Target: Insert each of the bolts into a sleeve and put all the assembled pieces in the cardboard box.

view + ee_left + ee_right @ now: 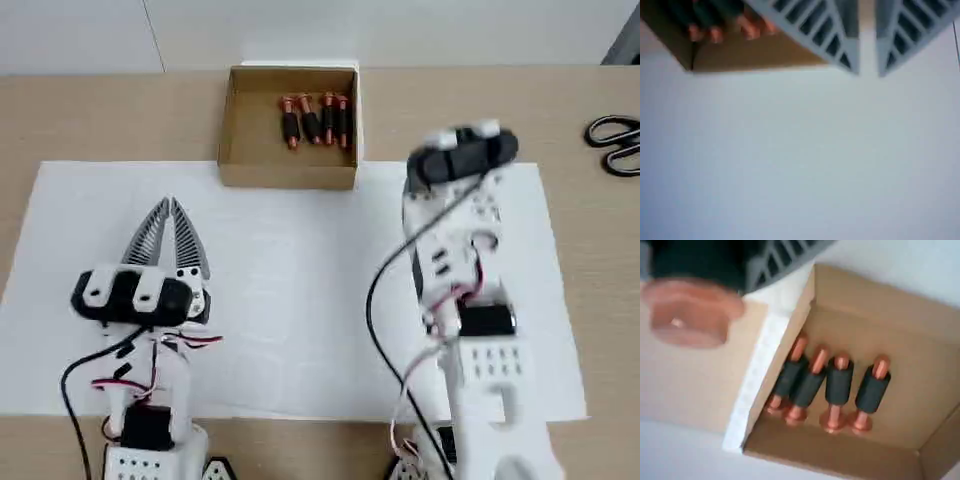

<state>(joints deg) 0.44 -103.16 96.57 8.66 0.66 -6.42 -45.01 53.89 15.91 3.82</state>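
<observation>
Legend, near to far, all places given from the cardboard box (290,128).

(a) My left hand (172,232) lies on the near side of the box and to its left, over the white sheet (300,310), pointing toward the box. It is all but clenched: its left wrist view shows the two ribbed fingers (840,35) with a thin slit between them and nothing in it.

(b) My right hand (460,158) hangs just off the box's right wall, level with its near corner. It is grasping one assembled piece. The right wrist view shows a copper bolt (687,315) seated in a black sleeve (695,262), held beside a grey ribbed finger (785,255), outside the box and close to its wall. I cannot tell whether the piece touches the wall.

(c) The box is open at the top and stands at the far edge of the sheet, on the tan surface (100,110). Four assembled pieces (315,120) lie on its floor in the right half, side by side and roughly parallel. Each black sleeve has copper showing at both ends. The two on the right touch.

(d) A pair of scissors (615,140) lies on the surface well to the right of the box.
</observation>
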